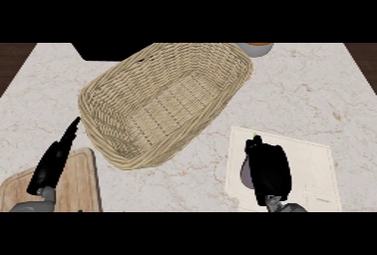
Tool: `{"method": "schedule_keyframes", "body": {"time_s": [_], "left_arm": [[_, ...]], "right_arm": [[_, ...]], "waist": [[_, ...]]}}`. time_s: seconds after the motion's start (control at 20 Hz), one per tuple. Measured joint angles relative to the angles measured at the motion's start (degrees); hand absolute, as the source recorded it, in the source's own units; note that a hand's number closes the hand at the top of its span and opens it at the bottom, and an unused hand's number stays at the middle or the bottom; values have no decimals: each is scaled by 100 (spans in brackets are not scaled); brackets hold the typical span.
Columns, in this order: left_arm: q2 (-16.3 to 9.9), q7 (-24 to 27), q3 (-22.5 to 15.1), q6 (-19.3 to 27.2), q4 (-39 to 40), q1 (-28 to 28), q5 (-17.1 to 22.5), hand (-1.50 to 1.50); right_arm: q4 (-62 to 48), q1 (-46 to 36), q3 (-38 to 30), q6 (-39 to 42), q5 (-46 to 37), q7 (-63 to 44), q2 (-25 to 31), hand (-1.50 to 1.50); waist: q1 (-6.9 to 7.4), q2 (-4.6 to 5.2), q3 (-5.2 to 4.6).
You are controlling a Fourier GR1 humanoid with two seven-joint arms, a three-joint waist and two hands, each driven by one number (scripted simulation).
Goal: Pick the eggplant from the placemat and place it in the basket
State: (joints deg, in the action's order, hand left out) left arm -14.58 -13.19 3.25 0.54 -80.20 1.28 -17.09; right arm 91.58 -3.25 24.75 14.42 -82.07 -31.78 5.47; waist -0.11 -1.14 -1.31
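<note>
A purple eggplant (246,174) with a green stem tip lies on the pale placemat (313,169) at the lower right. My right hand (270,170) covers most of it, fingers curled over its top. Only the eggplant's left side and stem tip show. The woven wicker basket (121,89) sits tilted across the counter's middle, up and to the left of the placemat, and holds nothing. At the lower left my left hand (52,162) rests with straight fingers pointing up, over the edge of a wooden board.
A wooden cutting board (77,184) lies at the lower left corner. A dark object (103,51) stands at the back edge behind the basket. A grey bowl with something orange (256,47) peeks in at the back, right of the basket's rim.
</note>
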Motion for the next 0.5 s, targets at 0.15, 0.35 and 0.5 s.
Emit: {"method": "schedule_keyframes", "body": {"time_s": [0.15,0.35,0.5], "left_arm": [[-26,31,57,-62,-6,-19,63,0],[12,84,26,-56,28,29,43,0],[8,16,16,-90,22,97,43,0]], "right_arm": [[66,-96,-51,-235,18,303,171,150],[-87,-617,-537,-393,858,1703,748,150],[-315,-1120,-1041,-502,1563,2732,1120,150]], "waist": [[10,34,41],[85,106,95],[114,137,122]]}}
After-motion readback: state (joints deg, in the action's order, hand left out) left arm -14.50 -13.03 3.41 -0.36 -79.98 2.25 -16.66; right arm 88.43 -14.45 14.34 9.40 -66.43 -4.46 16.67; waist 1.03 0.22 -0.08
